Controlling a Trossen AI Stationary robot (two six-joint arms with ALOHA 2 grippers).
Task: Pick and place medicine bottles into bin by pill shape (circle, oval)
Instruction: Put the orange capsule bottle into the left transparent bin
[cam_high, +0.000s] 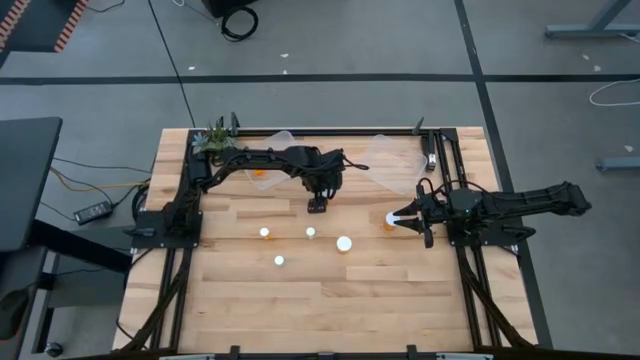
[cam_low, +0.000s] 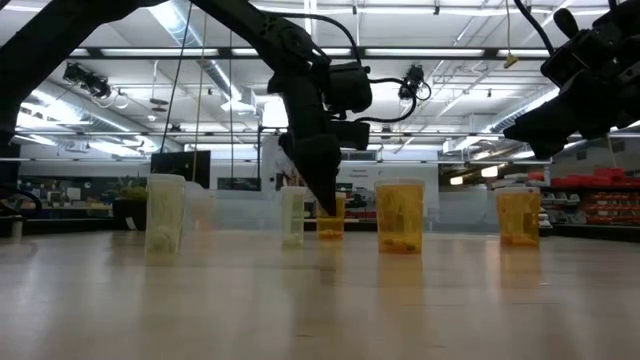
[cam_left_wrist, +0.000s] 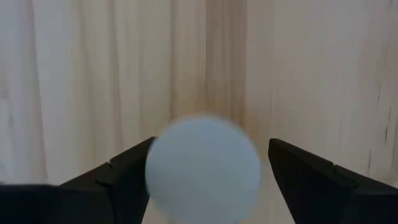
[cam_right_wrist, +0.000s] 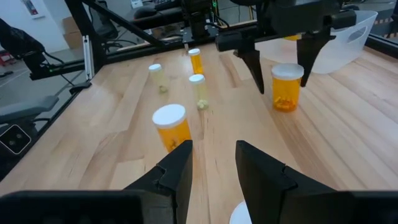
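Trouble spot right now is the left gripper (cam_high: 318, 205). It's hanging over the middle of the desk (cam_high: 330, 300) with its jaws spread wide on either side of one medicine bottle (cam_right_wrist: 286, 87), an orange one that's standing upright. Nothing is clamped yet.

From the left wrist view the white cap (cam_left_wrist: 202, 168) sits off-centre. It's almost against one of the fingers (cam_left_wrist: 118, 180), with a clear gap on the other side. If the jaws close like that, I'd guess the near finger hits first and shoves or tips the bottle instead of pinching it. These bottles are tall and narrow, so one could easily fall over and roll.

Grabbing only the smooth round cap could also let it slip out on the way to the clear bin (cam_right_wrist: 348, 37) at the back edge.

The right gripper (cam_right_wrist: 214, 158) is partly open and empty, parked on the right side just beside another capped bottle (cam_high: 390, 218), so any swing there could knock that one. I can't read the pill shape from here, so it could also go in the wrong bin.
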